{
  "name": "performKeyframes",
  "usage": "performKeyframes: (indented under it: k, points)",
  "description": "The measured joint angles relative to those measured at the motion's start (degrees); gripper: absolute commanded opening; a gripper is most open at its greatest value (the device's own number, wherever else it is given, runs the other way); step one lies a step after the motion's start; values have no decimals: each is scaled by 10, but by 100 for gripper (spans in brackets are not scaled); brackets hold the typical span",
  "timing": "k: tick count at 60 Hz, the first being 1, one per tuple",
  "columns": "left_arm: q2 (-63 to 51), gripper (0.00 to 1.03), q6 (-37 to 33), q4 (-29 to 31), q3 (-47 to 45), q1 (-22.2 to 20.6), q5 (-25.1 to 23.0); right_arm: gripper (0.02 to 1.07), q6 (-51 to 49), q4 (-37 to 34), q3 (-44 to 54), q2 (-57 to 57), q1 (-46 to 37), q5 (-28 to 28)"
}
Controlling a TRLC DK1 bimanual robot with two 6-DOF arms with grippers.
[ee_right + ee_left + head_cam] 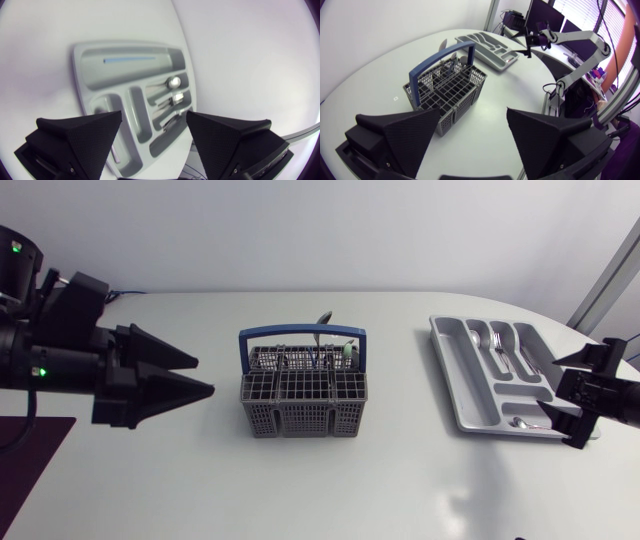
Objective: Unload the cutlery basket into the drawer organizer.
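Note:
The grey cutlery basket (300, 416) with a blue handle stands mid-table, and a few pieces of cutlery (321, 346) stick up at its back. To its right lies the grey drawer organizer (468, 380), holding forks and spoons (508, 350) and one small spoon (520, 423) in the near cross compartment. My right gripper (550, 388) hovers open over the organizer's near right corner, holding nothing. In the right wrist view the organizer (135, 65) lies under the open fingers. My left gripper (205, 375) is open and empty, left of the basket (465, 100).
In the left wrist view the organizer (492, 62) lies beyond the basket, with my right arm (570, 40) reaching over it from the table's far side. White tabletop surrounds both containers. A dark mat (30, 450) lies at the near left corner.

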State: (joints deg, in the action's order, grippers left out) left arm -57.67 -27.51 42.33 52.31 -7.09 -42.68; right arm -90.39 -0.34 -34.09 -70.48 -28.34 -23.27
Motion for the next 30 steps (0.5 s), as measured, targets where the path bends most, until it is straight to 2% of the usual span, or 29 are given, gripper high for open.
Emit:
performKeyframes:
  k: [6, 14, 24, 30]
  points:
    - [9, 98, -27, 0, -39, -14, 25, 102, 86, -44, -3, 46, 98, 31]
    - [10, 98, -50, -20, -86, -46, 68, 102, 211, -67, -22, 47, 219, 68]
    - [2, 97, -56, -92, -122, -73, 110, 97, 360, -71, -84, -16, 319, 86]
    - [-34, 91, -56, -132, -134, -84, 120, 93, 443, -72, -139, -78, 354, 85]
